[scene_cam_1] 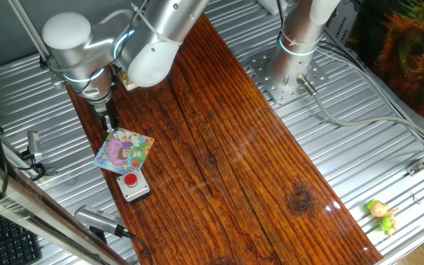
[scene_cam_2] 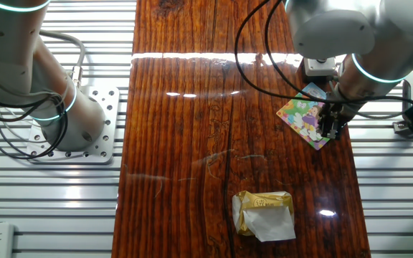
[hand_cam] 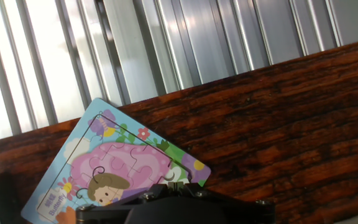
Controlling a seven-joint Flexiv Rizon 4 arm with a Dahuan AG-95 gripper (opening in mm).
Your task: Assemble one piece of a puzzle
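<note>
One puzzle [scene_cam_1: 124, 150] lies flat at the edge of the table [scene_cam_1: 227, 147], and the gripper [scene_cam_1: 110, 122] hangs right at its rim, fingers pointing down onto the corner farthest from the grey box with the red button [scene_cam_1: 132, 184]. The fingers are closed; the hand view shows the dark housing low in the picture with the puzzle just beyond it, and no loose piece can be made out between the fingers.

The risk, as I judge it, is a push instead of a press. The board sits close to the table edge, so a slanted contact could slide it against the box or tip it off toward the ribbed metal. A piece pressed in slightly turned could jam or pop out.

Farther out, the table is glossy dark wood with strong glare. A crumpled gold wrapper [scene_cam_2: 264, 213] lies well apart from the puzzle. Ribbed metal decking [scene_cam_1: 359, 184] runs on both sides, with a second arm's base [scene_cam_1: 289, 73] bolted to it and a small yellow-green toy [scene_cam_1: 382, 215] at the far corner.
</note>
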